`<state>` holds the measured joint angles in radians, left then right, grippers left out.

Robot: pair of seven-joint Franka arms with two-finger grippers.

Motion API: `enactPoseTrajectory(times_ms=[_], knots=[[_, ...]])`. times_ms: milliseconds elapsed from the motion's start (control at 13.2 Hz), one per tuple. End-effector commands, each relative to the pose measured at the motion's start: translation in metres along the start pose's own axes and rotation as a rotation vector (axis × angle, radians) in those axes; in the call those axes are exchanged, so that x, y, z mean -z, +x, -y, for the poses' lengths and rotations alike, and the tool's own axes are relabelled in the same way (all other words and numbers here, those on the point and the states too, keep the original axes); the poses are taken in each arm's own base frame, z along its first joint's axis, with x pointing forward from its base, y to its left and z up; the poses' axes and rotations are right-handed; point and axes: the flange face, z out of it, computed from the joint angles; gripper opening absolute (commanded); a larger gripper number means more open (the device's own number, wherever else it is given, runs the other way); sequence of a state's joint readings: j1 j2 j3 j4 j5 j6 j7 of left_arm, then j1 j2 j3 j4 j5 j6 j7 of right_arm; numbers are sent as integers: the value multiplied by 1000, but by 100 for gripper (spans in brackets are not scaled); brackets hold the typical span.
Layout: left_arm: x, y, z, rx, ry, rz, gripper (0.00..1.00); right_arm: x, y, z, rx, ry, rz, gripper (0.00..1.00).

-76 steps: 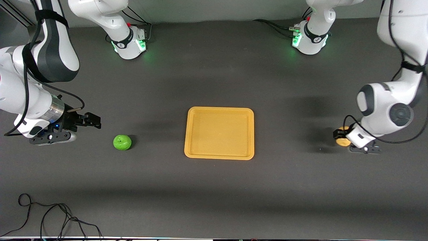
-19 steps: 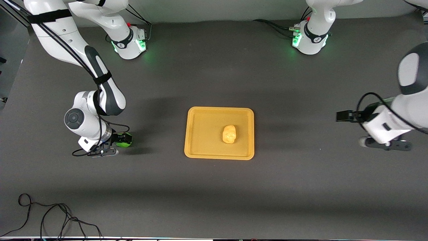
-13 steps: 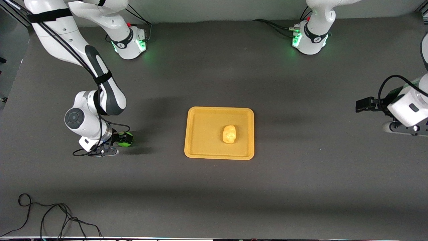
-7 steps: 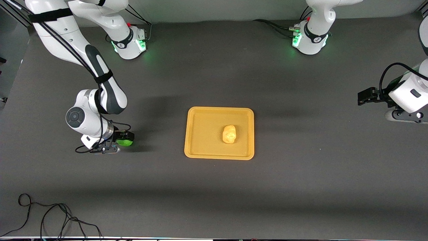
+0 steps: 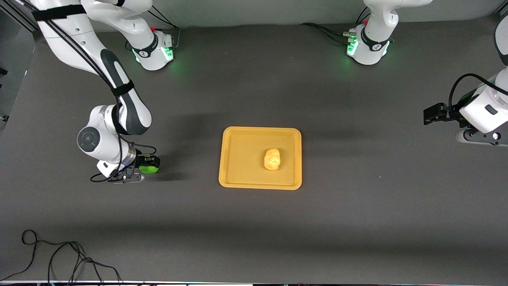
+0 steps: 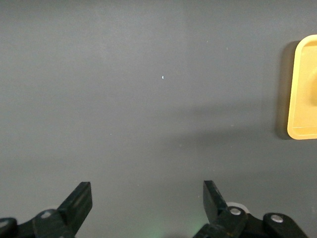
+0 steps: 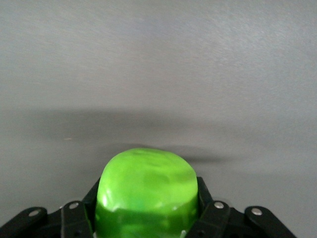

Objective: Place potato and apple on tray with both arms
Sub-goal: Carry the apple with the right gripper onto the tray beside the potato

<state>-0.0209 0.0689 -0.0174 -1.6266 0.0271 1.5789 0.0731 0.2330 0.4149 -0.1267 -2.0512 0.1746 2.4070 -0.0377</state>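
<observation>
The pale yellow-tan potato [image 5: 272, 159] lies on the yellow-orange tray [image 5: 242, 159] in the middle of the table. The bright green apple [image 5: 149, 168] is toward the right arm's end of the table, between the fingers of my right gripper [image 5: 150, 164], which is shut on it; it shows at the bottom middle of the right wrist view [image 7: 146, 191]. My left gripper [image 5: 430, 114] is open and empty over bare table at the left arm's end; its spread fingers [image 6: 79, 201] show in the left wrist view, with the tray's edge [image 6: 303, 89] farther off.
A black cable [image 5: 59, 254] lies looped at the table's front corner, at the right arm's end. The two arm bases [image 5: 152, 49] glow green along the back edge. The grey tabletop [image 5: 357, 222] surrounds the tray.
The potato went from my left gripper onto the tray, and that gripper withdrew to the table's end. My right gripper came down onto the apple and closed on it.
</observation>
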Motion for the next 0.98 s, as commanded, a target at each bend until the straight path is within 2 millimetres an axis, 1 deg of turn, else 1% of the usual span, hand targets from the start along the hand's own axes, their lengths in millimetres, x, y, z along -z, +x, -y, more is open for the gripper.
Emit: enactPoseTrajectory(times_ms=[0,76,151,227,303,378,454,530,605,681,757,832,908], knots=[[4,-10,-1,-13,-1,-3,100,73,16,57,-2,134,-2,45],[4,-10,0,-11,-1,-3,100,92,22,90,13,189,-27,45],[3,-10,0,-11,-1,-2,100,103,27,123,16,252,-52,45],[3,-10,0,-11,-1,-2,100,114,31,162,5,337,-69,45],[3,-10,0,-11,0,0,100,119,32,199,-19,395,-73,45],[3,-10,0,-11,0,-1,100,123,39,227,-29,415,-110,45],[4,-10,-2,-14,1,-5,100,117,40,259,-17,422,-137,45],[6,-10,-1,-12,1,-8,100,103,41,294,-4,421,-162,45],[8,-11,0,-11,1,-8,100,83,38,319,-12,415,-172,45],[8,-12,1,-9,1,-9,100,48,30,344,-2,397,-202,45],[10,-12,1,-8,1,-15,100,18,31,354,-12,384,-265,45],[17,-15,2,-6,2,-36,100,-4,29,357,-16,373,-293,45],[18,-15,3,-3,2,-47,100,-17,23,363,-5,363,-278,45]])
